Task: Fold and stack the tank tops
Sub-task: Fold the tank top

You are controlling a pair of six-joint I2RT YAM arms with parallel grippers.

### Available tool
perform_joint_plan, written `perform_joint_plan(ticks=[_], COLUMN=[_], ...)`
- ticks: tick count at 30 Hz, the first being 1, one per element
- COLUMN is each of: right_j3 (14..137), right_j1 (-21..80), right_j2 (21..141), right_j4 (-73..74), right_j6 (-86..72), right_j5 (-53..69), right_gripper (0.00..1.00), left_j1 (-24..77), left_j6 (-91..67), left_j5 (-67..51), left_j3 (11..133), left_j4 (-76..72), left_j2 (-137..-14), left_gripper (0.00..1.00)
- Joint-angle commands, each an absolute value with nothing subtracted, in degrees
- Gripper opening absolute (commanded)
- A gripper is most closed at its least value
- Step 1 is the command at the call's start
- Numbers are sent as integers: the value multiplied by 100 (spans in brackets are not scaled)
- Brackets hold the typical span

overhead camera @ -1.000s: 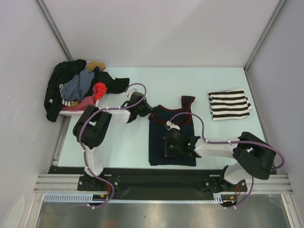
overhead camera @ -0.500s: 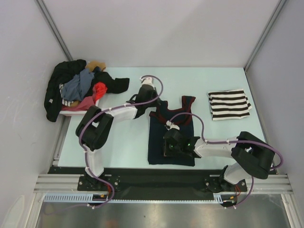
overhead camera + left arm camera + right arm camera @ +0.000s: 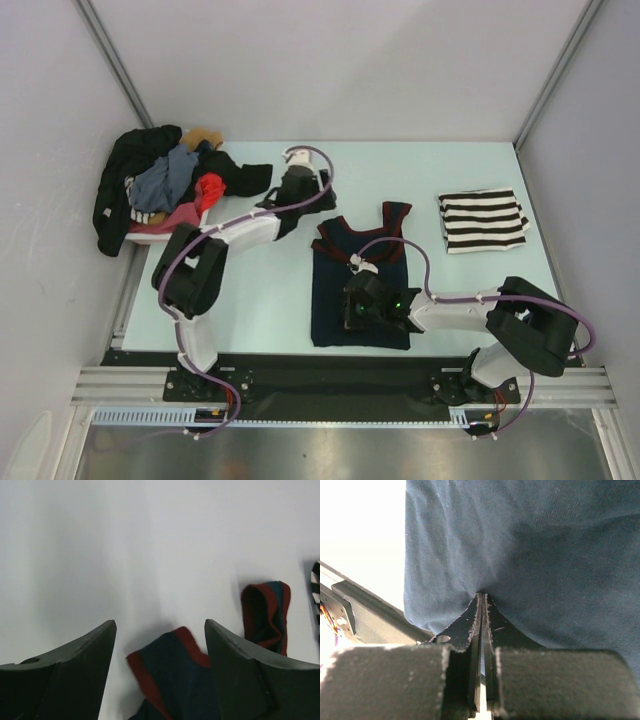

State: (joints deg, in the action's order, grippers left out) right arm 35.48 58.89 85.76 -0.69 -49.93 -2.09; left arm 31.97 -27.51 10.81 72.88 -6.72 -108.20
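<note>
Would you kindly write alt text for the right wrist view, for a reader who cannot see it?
The right gripper, jaws closed, pinches a pucker of the navy tank top, which fills most of the view. Pale table shows at the upper left.

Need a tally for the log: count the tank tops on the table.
2. The navy tank top lies spread mid-table; the striped tank top sits folded at the far right. The clothes pile at far left may hide more.
</note>
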Motion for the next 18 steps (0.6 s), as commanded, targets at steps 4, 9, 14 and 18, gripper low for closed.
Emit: perform_joint_plan(ticks=[4,9,14,18], right_j3=[3322,3287,3270,3261], right_j1=[5950,5950,5959,5959], right_j2=[8930,8886,8859,8851], right_j4=[308,308,308,299], right_j6=[-5001,-5010,-5001,-5001], right_j5=[-193,-202,-211,-193], right_gripper=[1,0,0,0], left_j1=[2339,2259,2250,2250], left_j6=[-4736,-5571,-6589,-7285], left_j5=[-807,-1423,-1679,-1662], left_j3=[6261,5380,4378,3798], left_j4=[-816,-1783,-2943,-3524], left_j2=[-10547,-10416,-10257,-10117], left_gripper=[71,70,73,78])
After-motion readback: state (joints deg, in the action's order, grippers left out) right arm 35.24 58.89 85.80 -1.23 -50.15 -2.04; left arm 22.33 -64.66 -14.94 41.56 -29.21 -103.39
